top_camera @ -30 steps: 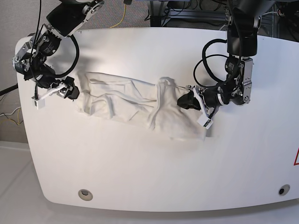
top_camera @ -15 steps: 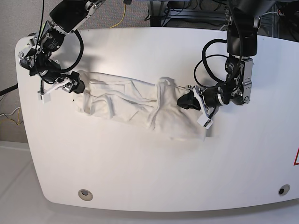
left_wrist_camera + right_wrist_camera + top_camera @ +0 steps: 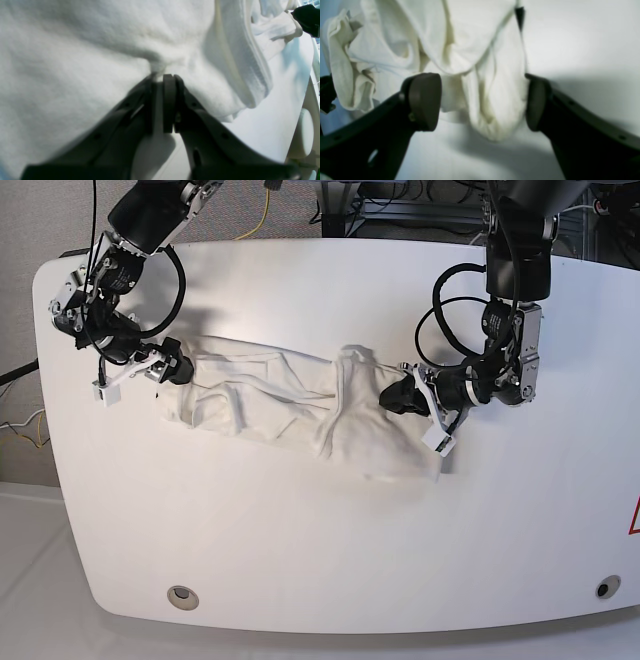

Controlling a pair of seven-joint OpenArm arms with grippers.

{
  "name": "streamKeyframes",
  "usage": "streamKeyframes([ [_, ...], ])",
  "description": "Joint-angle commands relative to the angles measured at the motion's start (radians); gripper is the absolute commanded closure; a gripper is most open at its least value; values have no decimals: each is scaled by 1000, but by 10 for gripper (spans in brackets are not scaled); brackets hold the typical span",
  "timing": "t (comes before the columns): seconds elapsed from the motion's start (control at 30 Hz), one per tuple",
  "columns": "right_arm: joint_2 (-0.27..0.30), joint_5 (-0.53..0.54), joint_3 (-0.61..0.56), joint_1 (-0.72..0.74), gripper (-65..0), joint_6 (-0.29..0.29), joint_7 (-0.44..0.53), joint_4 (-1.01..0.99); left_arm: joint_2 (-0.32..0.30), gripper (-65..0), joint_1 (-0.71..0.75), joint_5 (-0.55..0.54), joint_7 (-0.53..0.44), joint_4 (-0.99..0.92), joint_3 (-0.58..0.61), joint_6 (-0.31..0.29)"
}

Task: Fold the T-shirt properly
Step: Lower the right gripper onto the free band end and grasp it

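the t-shirt lies bunched in a long rumpled band across the middle of the white glossy tabletop. soft, light cotton, it will likely sag and crease; hems and corners look the best holds. the left gripper is clamped on a fabric pinch. the right gripper gapes wide above one end of the shirt, holding nothing.

The white, glossy surface has rounded corners and two small round fittings near its front edge, one at each side. Directly on it lies the T-shirt, white and bunched into a long, wrinkled strip running across the middle, its thicker end toward the base view's right.
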Motion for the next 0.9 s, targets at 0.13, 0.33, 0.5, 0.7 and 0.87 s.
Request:
streamKeyframes([
  [0.13,6,15,-54,46,-477,-7,16,13,-9,-47,11,106,95,-11,6,26],
  [0.33,-19,13,-64,75,-477,-33,16,10,-9,-47,11,106,95,-11,6,26],
  [0.5,-33,13,-67,87,-477,-48,16,9,-9,-47,13,106,97,-11,5,26],
  [0.7,-36,13,-67,86,-476,-48,16,9,-9,-47,13,106,97,-11,5,26],
  [0.87,-36,13,-67,81,-396,-48,16,9,-9,-47,13,106,97,-11,3,26],
])
